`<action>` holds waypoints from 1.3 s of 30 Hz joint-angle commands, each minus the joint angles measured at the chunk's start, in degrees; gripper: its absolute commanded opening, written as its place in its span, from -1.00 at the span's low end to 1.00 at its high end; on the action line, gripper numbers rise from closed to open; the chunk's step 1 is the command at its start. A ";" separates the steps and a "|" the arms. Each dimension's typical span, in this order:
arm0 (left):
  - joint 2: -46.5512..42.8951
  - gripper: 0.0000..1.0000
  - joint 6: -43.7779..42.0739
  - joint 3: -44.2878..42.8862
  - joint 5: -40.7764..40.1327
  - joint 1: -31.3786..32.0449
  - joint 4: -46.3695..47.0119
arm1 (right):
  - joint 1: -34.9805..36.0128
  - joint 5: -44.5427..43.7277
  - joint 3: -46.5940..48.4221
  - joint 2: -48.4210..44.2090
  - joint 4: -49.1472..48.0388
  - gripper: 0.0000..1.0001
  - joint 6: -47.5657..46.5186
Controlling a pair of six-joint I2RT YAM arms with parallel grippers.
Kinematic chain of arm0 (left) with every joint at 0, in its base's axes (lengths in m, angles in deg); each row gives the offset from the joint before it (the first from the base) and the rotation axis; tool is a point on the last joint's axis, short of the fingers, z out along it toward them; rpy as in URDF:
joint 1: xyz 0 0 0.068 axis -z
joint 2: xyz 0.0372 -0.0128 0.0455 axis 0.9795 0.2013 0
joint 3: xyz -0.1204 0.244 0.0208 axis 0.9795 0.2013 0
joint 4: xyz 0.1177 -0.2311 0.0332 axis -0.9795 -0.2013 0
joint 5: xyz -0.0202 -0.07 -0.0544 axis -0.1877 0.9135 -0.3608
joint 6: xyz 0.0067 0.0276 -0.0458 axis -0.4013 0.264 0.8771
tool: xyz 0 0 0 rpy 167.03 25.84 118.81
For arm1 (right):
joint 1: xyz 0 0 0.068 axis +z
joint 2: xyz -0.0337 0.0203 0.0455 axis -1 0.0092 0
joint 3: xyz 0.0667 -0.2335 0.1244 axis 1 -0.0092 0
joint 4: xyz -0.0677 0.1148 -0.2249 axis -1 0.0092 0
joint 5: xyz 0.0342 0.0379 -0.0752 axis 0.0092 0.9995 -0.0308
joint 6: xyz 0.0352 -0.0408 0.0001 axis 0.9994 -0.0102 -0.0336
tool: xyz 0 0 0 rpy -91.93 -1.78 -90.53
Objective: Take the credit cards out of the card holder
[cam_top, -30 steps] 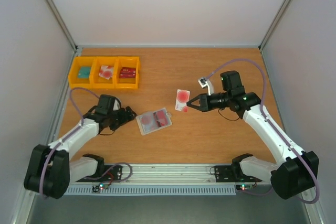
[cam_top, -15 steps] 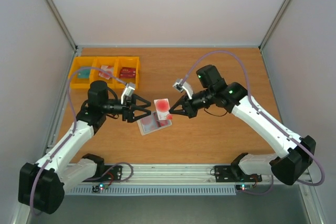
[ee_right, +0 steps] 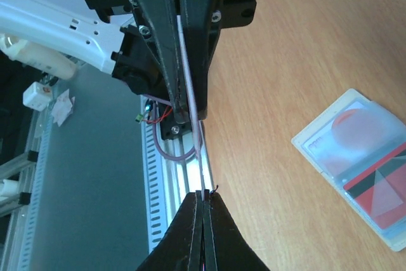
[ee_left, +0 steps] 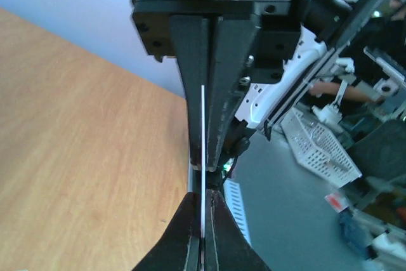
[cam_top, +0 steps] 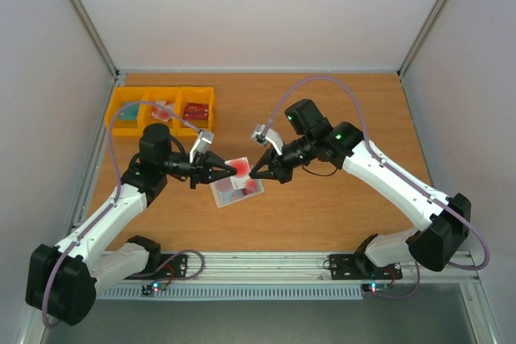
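One whitish-pink credit card [cam_top: 240, 167] with a red round mark hangs in the air between both grippers, high above the card holder [cam_top: 239, 189]. My left gripper [cam_top: 229, 168] is shut on its left edge and my right gripper [cam_top: 253, 173] is shut on its right edge. The left wrist view has the card edge-on as a thin white line [ee_left: 202, 150], running from my left gripper [ee_left: 203, 220] into the right one's fingers [ee_left: 219, 93]. From the right wrist, the card [ee_right: 190, 106] runs from my right gripper [ee_right: 203, 202] to the left one. The holder [ee_right: 358, 163] lies open on the table with cards in its clear pockets.
Three joined yellow bins [cam_top: 161, 110] stand at the back left of the wooden table [cam_top: 322, 207], holding a teal item, a pale card and a red card. Grey walls close in both sides and the back.
My right gripper carried the card left to above the holder. My left arm rose from the table, came in open from the left, and shut on the card's free edge.
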 commanded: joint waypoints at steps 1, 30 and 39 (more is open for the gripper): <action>-0.36 -0.99 3.15 -0.05 -2.92 0.60 4.49 | 0.66 -0.84 0.96 -0.23 -0.77 -0.97 -1.21; 38.78 -1.00 13.81 -58.04 -61.29 -37.24 -51.76 | -7.29 -17.67 -3.49 -9.18 -11.47 0.14 17.36; 49.98 -0.99 25.51 -58.87 -58.53 -37.28 -37.50 | -6.72 -20.60 -4.46 -16.03 -10.19 0.14 23.71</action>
